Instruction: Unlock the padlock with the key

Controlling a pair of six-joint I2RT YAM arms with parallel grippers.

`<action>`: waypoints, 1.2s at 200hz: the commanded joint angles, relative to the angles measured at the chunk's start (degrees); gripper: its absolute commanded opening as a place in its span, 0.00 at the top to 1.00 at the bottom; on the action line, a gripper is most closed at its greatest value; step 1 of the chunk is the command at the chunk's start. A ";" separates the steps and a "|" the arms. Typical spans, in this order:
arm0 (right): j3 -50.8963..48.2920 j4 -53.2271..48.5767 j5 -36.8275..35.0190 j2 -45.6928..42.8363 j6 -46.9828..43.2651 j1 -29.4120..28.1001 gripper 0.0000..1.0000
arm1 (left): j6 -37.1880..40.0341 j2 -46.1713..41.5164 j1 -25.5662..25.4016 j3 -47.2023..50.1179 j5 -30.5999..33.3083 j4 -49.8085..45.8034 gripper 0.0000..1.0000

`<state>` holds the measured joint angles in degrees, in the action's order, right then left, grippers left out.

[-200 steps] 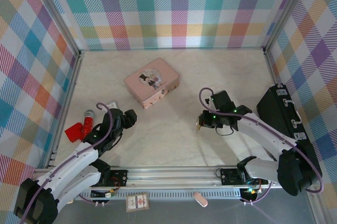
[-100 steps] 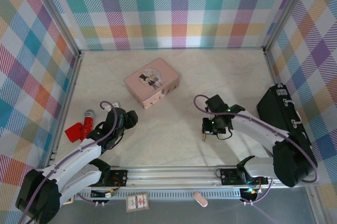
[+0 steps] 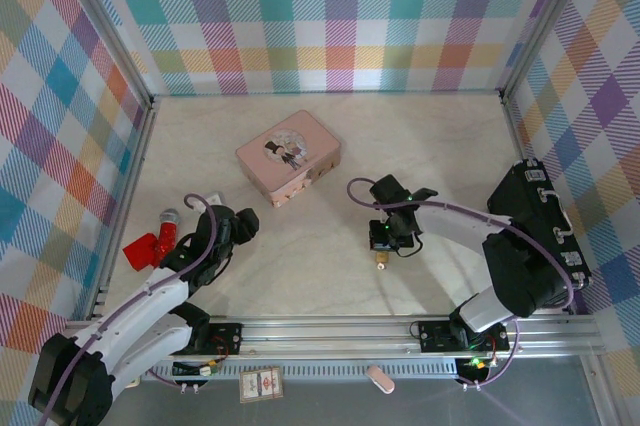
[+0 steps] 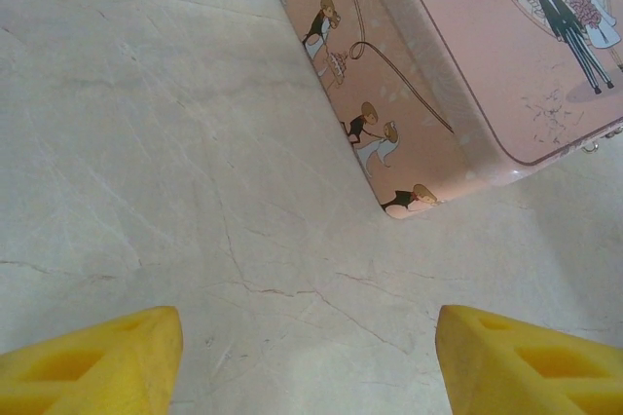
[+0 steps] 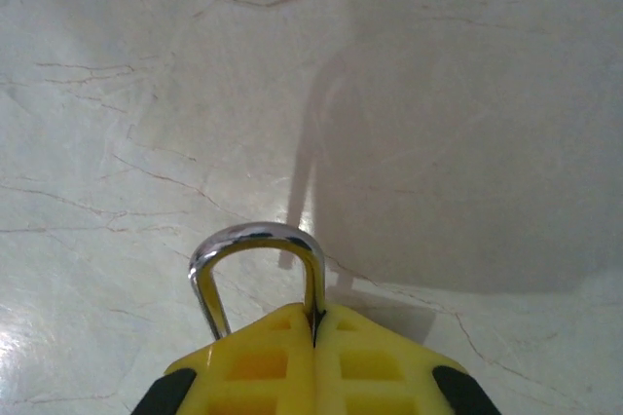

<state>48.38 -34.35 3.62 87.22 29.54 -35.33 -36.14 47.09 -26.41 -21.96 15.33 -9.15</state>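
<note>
My right gripper (image 3: 384,249) is shut on the padlock (image 3: 380,263), a tiny brass body that shows just below the fingers, right of the table's centre. In the right wrist view the yellow fingers (image 5: 380,361) are pressed together around the lock, with its silver shackle (image 5: 255,240) arching out over the marble. My left gripper (image 3: 238,224) stands open at the left, low over the table. Its yellow fingertips (image 4: 97,361) sit wide apart with nothing between them. I cannot make out a key for certain.
A pink tin box (image 3: 288,156) with a wedding couple on its lid lies left of centre; its near corner (image 4: 409,203) is just ahead of the left gripper. A red object (image 3: 145,248) lies at the far left, and a black case (image 3: 540,226) stands along the right wall.
My right gripper has come down toward the table and turned a little, carrying the padlock with it. The left arm has barely moved.
</note>
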 commanded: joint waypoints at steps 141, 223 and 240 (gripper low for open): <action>3.65 -3.39 -2.72 -1.52 -0.37 -1.32 0.71 | 1.81 -3.21 0.93 -3.68 1.65 -5.92 0.31; 2.72 0.45 -19.69 -28.12 -6.86 -1.13 0.46 | 9.90 -8.81 1.45 -11.57 9.75 -13.21 0.30; 0.91 5.29 -24.66 -34.92 -8.05 -1.02 0.37 | 9.26 -11.23 1.54 -12.93 14.19 -13.21 0.30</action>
<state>51.11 -35.20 -11.55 59.88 24.62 -36.40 -29.06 38.94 -25.65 -31.90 22.35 -20.69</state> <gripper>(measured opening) 0.572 0.695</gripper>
